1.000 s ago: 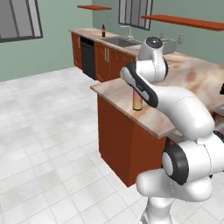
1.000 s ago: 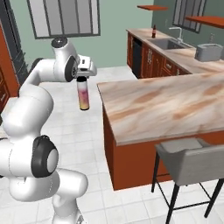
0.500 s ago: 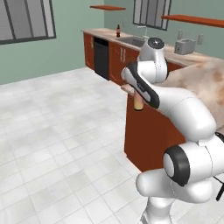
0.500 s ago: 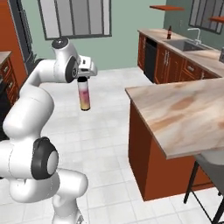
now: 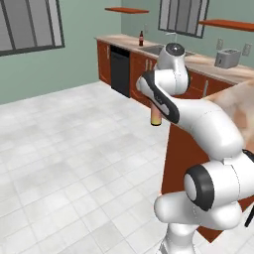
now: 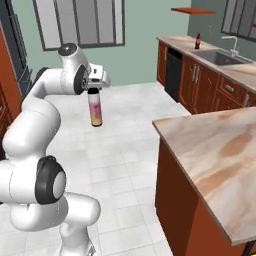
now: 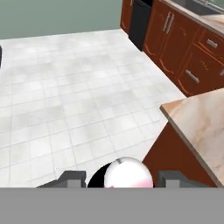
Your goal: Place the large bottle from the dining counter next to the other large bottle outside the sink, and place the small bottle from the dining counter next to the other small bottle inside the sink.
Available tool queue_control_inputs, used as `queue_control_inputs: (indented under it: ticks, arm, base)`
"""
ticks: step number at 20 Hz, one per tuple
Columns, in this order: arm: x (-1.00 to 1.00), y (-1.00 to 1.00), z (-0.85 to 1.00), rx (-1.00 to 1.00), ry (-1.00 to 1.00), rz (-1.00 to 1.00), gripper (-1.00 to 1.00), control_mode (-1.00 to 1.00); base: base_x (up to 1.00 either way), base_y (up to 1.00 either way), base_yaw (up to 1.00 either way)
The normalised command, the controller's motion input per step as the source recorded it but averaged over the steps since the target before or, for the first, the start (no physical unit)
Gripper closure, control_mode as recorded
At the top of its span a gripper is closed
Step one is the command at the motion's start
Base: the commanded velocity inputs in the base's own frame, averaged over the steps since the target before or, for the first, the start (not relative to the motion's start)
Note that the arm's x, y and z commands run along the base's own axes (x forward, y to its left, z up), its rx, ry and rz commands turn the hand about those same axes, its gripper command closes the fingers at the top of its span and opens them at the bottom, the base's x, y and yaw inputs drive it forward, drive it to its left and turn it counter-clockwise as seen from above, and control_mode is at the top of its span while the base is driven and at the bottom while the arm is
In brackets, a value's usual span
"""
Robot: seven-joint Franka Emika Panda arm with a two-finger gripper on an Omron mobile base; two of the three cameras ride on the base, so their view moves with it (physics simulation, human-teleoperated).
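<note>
My gripper [image 6: 93, 90] is shut on the top of the large bottle [image 6: 95, 109], which hangs upright over the tiled floor, left of the dining counter [image 6: 215, 150]. Its yellow-orange bottom [image 5: 156, 118] sticks out below my arm. The hand view looks down on the bottle's pale cap [image 7: 127, 175] between my fingertips [image 7: 72, 178], with the dining counter's corner [image 7: 205, 118] to the right. Far off, the other large bottle [image 6: 198, 41], dark brown with a red label, stands on the worktop beside the sink [image 6: 220, 57]; it also stands by the sink in the left base view [image 5: 141, 37]. The small bottle is out of view.
A black dishwasher [image 5: 120, 69] and wooden cabinets [image 6: 210, 85] run under the far worktop. A toaster [image 5: 227, 58] stands on that worktop right of the sink, which has a curved tap [image 6: 232, 44]. Open tiled floor [image 5: 74, 139] lies between me and the worktop.
The whole picture has shifted: the base has moved, so the dining counter has slid to the right and the far worktop is nearer. The large bottle stays in my grip.
</note>
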Motion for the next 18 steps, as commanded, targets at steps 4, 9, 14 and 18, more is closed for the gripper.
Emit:
queue_control_inputs:
  ticks: [4, 9, 14, 18]
  arm:
    - [0.0, 0.0, 0.0, 0.0, 0.0, 0.0, 1.0, 1.0]
    - [0.0, 0.0, 0.0, 0.0, 0.0, 0.0, 1.0, 1.0]
    - [0.0, 0.0, 0.0, 0.0, 0.0, 0.0, 1.0, 1.0]
    - [0.0, 0.0, 0.0, 0.0, 0.0, 0.0, 1.0, 1.0]
  base:
    - [0.89, 0.59, -0.09]
    - [0.99, 0.51, -0.07]
    - [1.0, 0.38, -0.03]
    - [1.0, 0.29, -0.04]
